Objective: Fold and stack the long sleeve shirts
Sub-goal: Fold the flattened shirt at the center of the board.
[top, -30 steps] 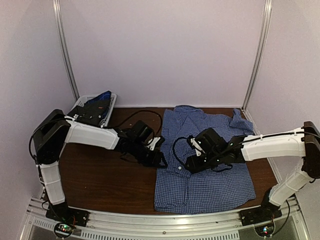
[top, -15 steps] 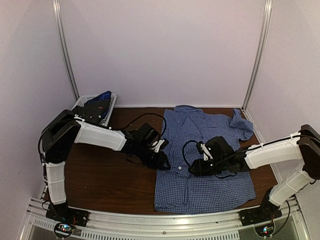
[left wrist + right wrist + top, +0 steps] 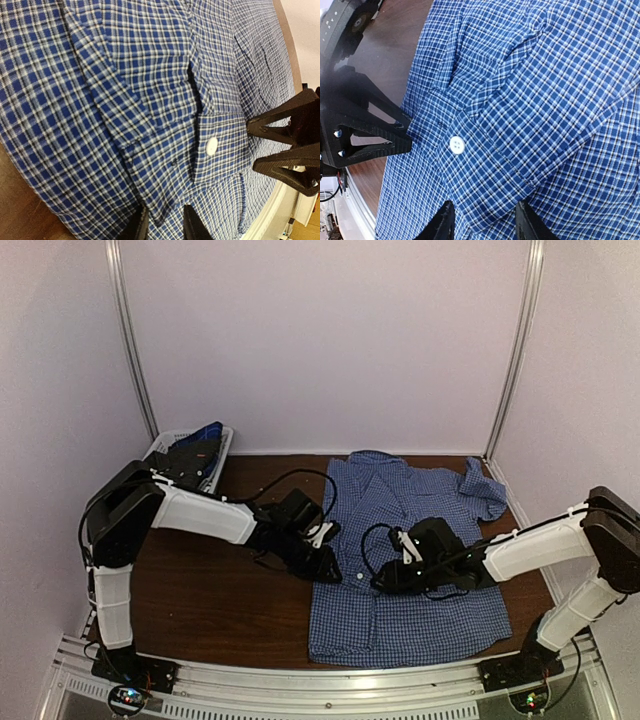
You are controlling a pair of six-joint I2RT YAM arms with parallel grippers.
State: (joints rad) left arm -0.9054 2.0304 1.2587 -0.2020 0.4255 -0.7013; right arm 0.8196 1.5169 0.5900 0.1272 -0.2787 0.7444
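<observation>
Here is the blue-and-white checked shirt, spread flat on the right half of the dark wooden table, collar toward the back wall and hem at the near edge. One sleeve is bunched up at the far right corner. Both arms are down low over the cloth. The left gripper sits at the shirt's left edge, and the right gripper is just beside it, further in over the body of the shirt, the two facing each other. Between them lies a cuff with a small white button, folded across the front. The left wrist view shows the left jaws narrow, a ridge of checked cloth running up between the fingers, though I cannot tell whether they grip it firmly. The right jaws stand wider, straddling the cuff's edge, the fingertips resting on the fabric on either side without pinching it. The right arm stretches over the shirt's right side, so part of the cloth there is hidden, and black cables loop above the chest. Well apart, in the back left corner, a white lattice basket leans against the wall, with dark and blue things inside that I cannot make out.
</observation>
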